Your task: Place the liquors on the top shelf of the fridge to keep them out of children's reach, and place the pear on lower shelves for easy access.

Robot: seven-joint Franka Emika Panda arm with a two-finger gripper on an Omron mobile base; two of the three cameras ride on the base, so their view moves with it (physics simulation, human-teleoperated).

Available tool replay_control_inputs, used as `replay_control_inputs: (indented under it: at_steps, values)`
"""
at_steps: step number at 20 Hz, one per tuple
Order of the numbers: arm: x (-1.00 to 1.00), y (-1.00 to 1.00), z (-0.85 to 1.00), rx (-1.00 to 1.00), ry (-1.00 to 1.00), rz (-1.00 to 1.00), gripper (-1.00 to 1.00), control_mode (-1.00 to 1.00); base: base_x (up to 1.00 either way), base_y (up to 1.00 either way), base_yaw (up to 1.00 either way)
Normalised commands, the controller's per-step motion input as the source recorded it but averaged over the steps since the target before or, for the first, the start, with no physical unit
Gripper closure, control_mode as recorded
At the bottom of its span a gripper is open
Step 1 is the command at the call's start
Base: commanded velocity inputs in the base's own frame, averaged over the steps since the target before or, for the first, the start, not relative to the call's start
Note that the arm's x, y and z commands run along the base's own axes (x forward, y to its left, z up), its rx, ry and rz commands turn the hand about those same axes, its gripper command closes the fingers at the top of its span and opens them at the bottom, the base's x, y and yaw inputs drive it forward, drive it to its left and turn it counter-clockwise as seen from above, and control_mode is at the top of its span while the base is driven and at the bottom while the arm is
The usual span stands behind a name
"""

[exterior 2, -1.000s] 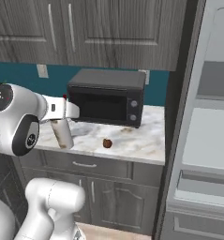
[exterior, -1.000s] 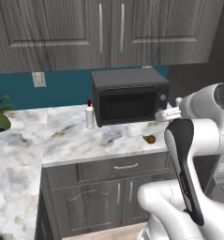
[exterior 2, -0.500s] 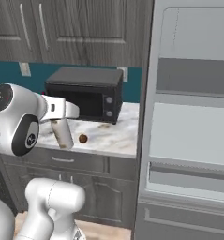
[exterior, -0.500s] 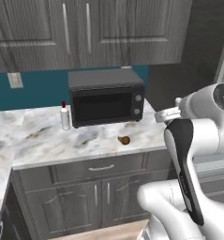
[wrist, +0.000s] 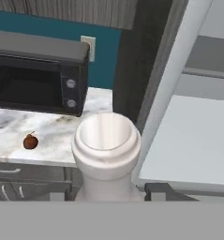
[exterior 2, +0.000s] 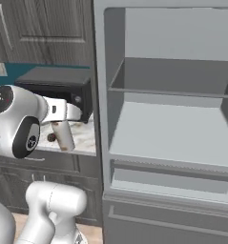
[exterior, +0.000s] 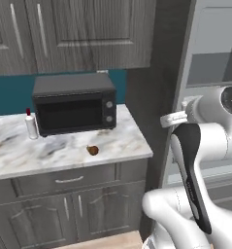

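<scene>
Marble, white veined with grey, tops the counter (exterior: 20, 151) in the left base view. On it the black microwave (exterior: 74, 103) stands against the teal wall, the white bottle with a red cap (exterior: 31, 125) is just beside its left side, and the small brown pear (exterior: 92, 150) lies in front of it, nearer the counter's front edge. The fridge (exterior: 212, 68) rises to the right, and the white arm (exterior: 195, 160) fills the lower right.

In the right base view the fridge (exterior 2: 165, 119) stands open. Its dark grey top shelf (exterior 2: 175, 76) sits high inside, with the paler lower shelf (exterior 2: 172, 133) and drawer front (exterior 2: 168, 178) beneath. Left of the fridge, the gripper (exterior 2: 64, 125) holds the pale bottle (exterior 2: 65, 136) upright in front of the counter's right end; the pear (exterior 2: 51, 137) shows just left of that bottle.

In the hand view the pale bottle (wrist: 106, 152) is seen from above, its round mouth wide and close, with a dark finger tip (wrist: 160, 191) pressed against its right side, so the hand is clenched around it. The pear (wrist: 30, 141) lies on the counter to the left, in front of the microwave (wrist: 36, 75), and the fridge's pale shelf (wrist: 193, 140) spreads to the right.
</scene>
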Motion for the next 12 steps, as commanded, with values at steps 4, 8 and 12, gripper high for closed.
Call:
replay_control_inputs:
  at_steps: [4, 8, 12]
  values:
    - [0.00, 0.00, 0.00, 0.00, 0.00, 0.00, 1.00, 1.00, 0.00, -0.69, -0.01]
    - [0.00, 0.00, 0.00, 0.00, 0.00, 0.00, 1.00, 1.00, 0.00, -0.64, 0.00]
    - [0.00, 0.00, 0.00, 0.00, 0.00, 0.00, 1.00, 1.00, 0.00, -0.61, 0.00]
